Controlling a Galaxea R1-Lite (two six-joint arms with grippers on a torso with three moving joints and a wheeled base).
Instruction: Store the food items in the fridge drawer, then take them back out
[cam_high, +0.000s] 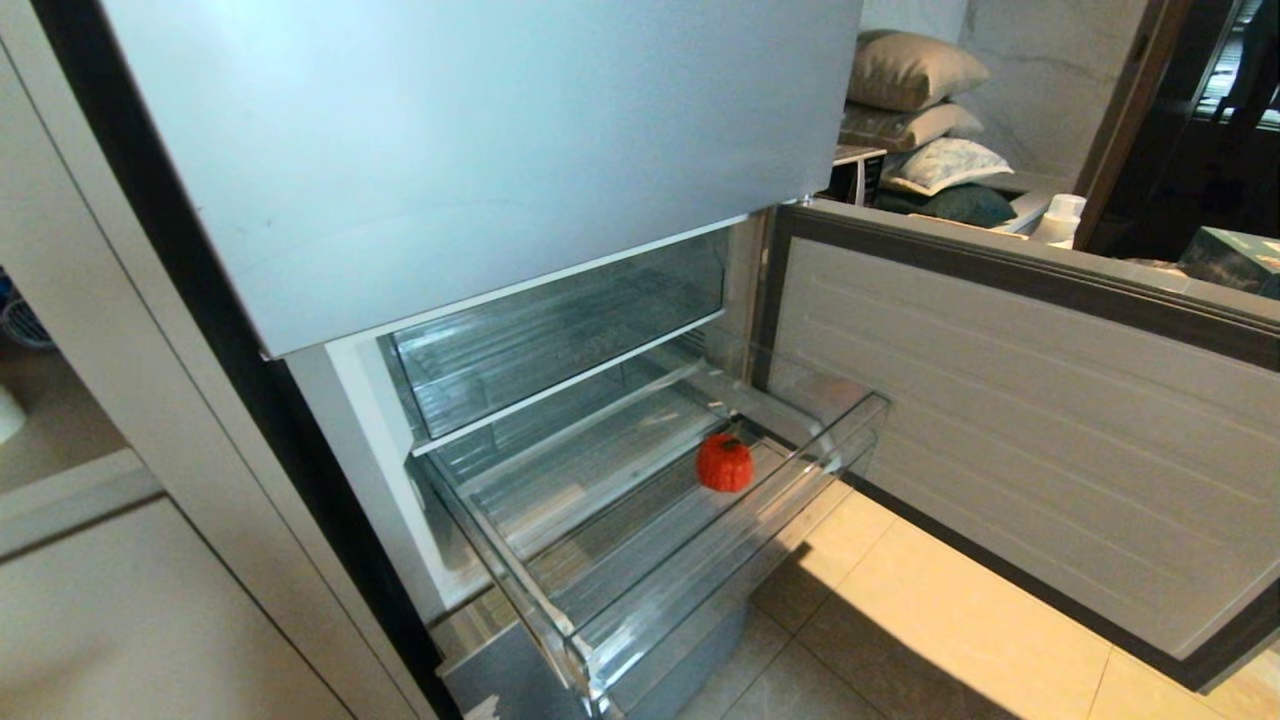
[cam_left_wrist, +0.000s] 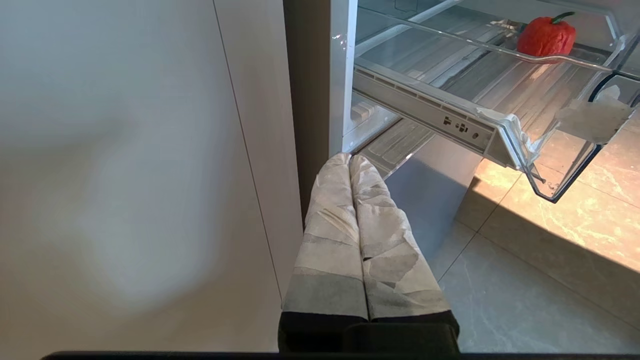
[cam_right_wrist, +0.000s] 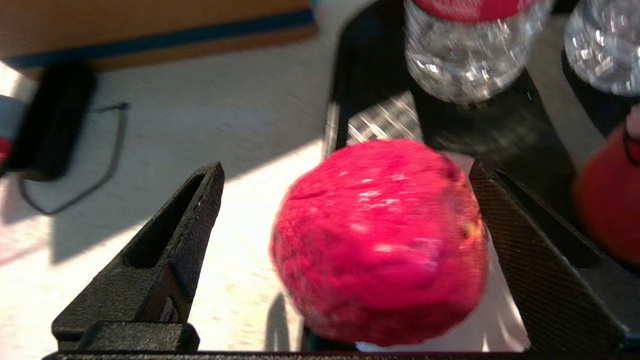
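The right gripper (cam_right_wrist: 345, 240) stands wide open around a red ball-like food item (cam_right_wrist: 380, 240) on the surface (cam_right_wrist: 150, 135); center it, then close gently.

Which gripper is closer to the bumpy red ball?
Right. The right gripper has the red ball between its open fingers; the left gripper hangs beside the fridge.

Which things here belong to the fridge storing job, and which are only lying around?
Job: red pepper in the pulled-out clear fridge drawer; round red food item between the open right gripper's fingers; left gripper, shut, low beside the fridge.

Lying about: pillows, water bottles, black cable.
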